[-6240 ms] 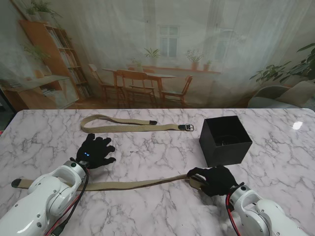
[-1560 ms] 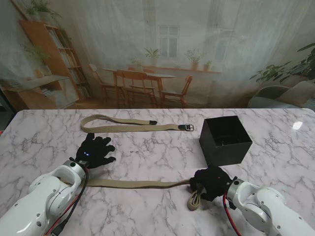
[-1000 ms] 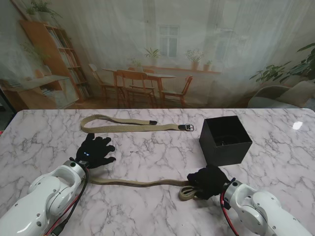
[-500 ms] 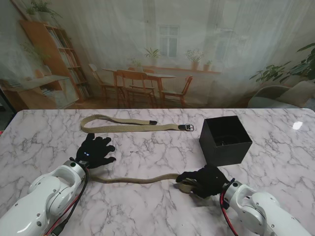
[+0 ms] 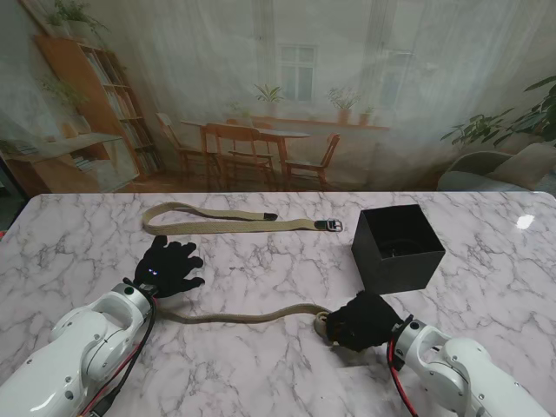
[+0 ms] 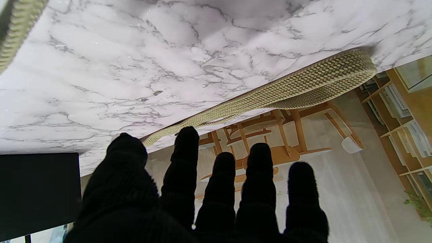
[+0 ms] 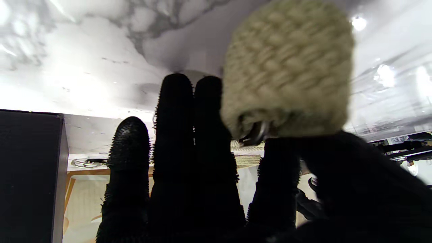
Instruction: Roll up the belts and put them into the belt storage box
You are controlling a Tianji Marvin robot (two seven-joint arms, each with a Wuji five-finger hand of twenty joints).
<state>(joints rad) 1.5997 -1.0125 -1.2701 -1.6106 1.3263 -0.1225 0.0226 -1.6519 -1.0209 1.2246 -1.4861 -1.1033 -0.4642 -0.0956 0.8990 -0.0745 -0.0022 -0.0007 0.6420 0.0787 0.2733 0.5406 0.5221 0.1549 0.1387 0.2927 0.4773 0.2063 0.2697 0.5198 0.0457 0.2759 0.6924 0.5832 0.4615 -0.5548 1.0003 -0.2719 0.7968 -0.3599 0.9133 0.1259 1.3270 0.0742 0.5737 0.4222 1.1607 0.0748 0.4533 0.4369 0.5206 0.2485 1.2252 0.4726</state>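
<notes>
**Inspector:** State the step in hand.

**Assessor:** Rolling the near belt point(image 5: 239, 316). The right hand point(image 5: 360, 321) grips the belt's end just in front of the black storage box point(image 5: 398, 248). The right wrist view shows a small tan coil point(image 7: 287, 72) pinched between thumb and index finger, the other three fingers point(image 7: 177, 111) extended side by side. The loose length trails left across the marble table point(image 5: 278, 261), its far end hidden by the left forearm.

**Inspector:** And the left hand point(image 5: 169, 268)?

**Assessor:** Held above the table, fingers spread, holding nothing, apart from both belts. The second belt point(image 5: 234, 219) lies untouched farther from me.

**Inspector:** What does the next move call for?

**Assessor:** In my judgement, further turns of the coil without loosening the pinch, drawing in the slack. The roll is well under way; the box appears empty, though its floor is too dark to tell.
</notes>
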